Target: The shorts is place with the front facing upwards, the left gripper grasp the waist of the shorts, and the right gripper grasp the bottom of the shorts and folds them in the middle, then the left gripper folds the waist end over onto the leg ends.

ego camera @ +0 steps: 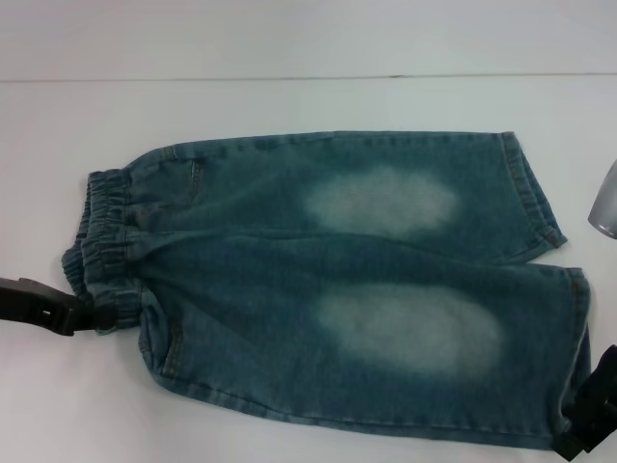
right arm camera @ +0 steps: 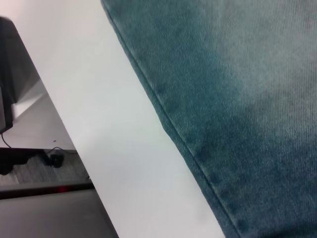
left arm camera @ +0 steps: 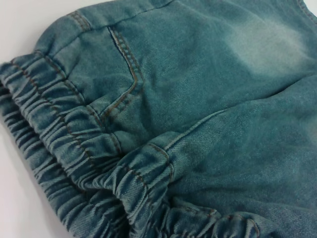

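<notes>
Nearest the robot, at about five o'clock in the head view, the right gripper (ego camera: 590,417), a black pronged tool, sits at the near corner of the bottom of the shorts (ego camera: 576,362), the wide straight stitched denim hem of the near leg. Whether its prongs are parted or closed on the hem cannot be told; the right wrist view shows only a stitched edge of denim lying flat on the white table (right arm camera: 124,148).

At about eight o'clock the left gripper (ego camera: 92,313), black with a chunky body, reaches in low from the left edge, its tip meeting the near corner of the waist of the shorts (ego camera: 106,241), the gathered, ruffled elastic band. Its prongs are hidden too, so its hold cannot be told, though the left wrist view looks closely onto the ruffles.

The shorts (ego camera: 328,280), long blue-green denim with two pale faded oval patches, lie spread flat in the middle of the table, waist toward nine o'clock, hems toward three.

The step in hand looks like taking hold of the near edge at both ends. To do it well, each pincer should pinch both layers of cloth fully, then both should lift together and carry the near leg evenly over the far one at twelve o'clock, keeping the edge taut so it lands aligned.
</notes>
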